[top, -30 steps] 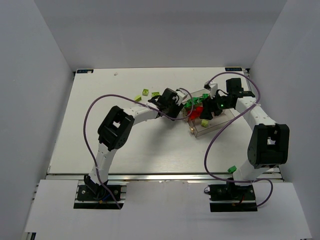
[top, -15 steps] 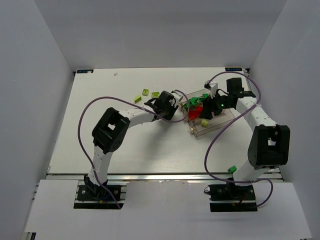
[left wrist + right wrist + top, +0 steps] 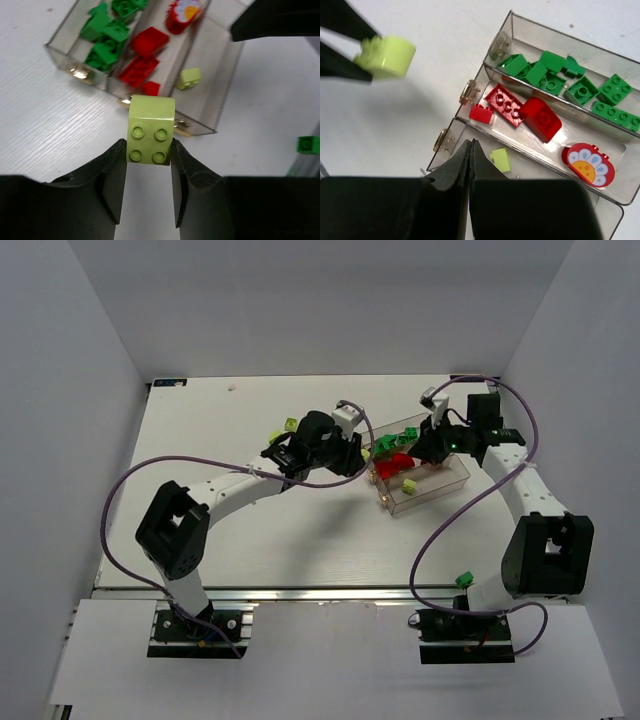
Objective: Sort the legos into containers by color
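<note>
- Two small loose lime yellow-green bricks (image 3: 290,424) lie on the white table (image 3: 200,440) just left of the left arm's wrist. Only the overhead view shows them, and the arm partly covers them.
- The left gripper (image 3: 148,150) has its jaws pinching a lime yellow-green four-stud plastic brick (image 3: 151,117) by two opposite sides, with the studs facing the wrist camera. From overhead this brick is nearly hidden under the wrist.
- The right wrist view shows the held brick blurred at its upper left. It is off the tray's short end and not touching it, and its shadow falls on the table below.
- The clear smoky plastic tray of three joined long bins (image 3: 205,102) sits between the two grippers.
- The wrist views show what is in the bins. Dark green bricks (image 3: 547,70) fill the bin farthest from the arm bases, red bricks (image 3: 507,106) lie in the middle one, and a single tiny lime cube (image 3: 501,160) is in the nearest.
- A red half-round piece with a white-petalled flower (image 3: 589,164) lies in the middle bin at its far end. From overhead it is hidden under the right arm.
- The right gripper (image 3: 470,147) hangs over the nearest bin with its jaws pressed together and nothing between them.
- A lone dark green brick (image 3: 463,580) sits at the table's near edge beside the right arm's base.
</note>
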Controlling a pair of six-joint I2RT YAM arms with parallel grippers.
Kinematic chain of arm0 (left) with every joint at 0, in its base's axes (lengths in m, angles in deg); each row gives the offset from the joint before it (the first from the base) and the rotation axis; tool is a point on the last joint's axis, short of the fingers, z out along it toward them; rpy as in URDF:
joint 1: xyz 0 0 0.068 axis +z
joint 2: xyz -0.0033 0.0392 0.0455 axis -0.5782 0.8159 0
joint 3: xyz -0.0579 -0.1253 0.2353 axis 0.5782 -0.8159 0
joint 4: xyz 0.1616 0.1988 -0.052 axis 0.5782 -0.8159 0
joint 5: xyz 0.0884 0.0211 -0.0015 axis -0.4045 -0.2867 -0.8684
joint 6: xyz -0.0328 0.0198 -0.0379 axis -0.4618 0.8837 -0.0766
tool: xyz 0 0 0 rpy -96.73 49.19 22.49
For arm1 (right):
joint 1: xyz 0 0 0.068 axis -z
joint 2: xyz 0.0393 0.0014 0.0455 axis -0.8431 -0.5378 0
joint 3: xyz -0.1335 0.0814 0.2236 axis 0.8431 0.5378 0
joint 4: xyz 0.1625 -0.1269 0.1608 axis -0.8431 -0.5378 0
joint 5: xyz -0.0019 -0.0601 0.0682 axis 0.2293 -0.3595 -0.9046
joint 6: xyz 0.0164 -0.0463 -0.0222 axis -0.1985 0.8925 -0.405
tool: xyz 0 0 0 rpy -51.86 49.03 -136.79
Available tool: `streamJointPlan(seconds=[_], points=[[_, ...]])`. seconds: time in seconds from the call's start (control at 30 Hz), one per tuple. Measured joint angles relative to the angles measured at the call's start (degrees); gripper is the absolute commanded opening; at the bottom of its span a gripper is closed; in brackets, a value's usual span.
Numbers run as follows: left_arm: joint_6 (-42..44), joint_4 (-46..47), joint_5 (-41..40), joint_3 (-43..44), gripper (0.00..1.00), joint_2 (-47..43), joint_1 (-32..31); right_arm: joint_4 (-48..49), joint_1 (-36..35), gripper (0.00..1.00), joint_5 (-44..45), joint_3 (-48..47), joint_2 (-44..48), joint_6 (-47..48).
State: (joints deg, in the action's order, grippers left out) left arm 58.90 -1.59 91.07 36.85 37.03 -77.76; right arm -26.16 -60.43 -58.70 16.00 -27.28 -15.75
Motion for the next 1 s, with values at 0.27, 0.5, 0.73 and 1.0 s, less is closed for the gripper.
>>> streamJointPlan(seconds=[0.27,0.5,0.73,1.0], points=[[-4.94,3.67,5.42,4.87,0.12,5.81,-4.68,5.57,1.4,0.0,0.24,1.97,3.21,-3.52],[-6.25,3.63,5.95,14.19,0.23,15.8,-6.69,8.17,4.09,0.03,0.02,4.42,5.51,-4.81],[-8.04,2.49,5.55,17.55,0.45,20.06,-7.06,8.96,6.64,0.05,-0.22,5.7,6.12,-5.55],[-8.92,0.26,5.38,18.64,0.58,21.59,-7.89,9.07,7.45,0.08,-0.85,5.73,6.01,-5.57]])
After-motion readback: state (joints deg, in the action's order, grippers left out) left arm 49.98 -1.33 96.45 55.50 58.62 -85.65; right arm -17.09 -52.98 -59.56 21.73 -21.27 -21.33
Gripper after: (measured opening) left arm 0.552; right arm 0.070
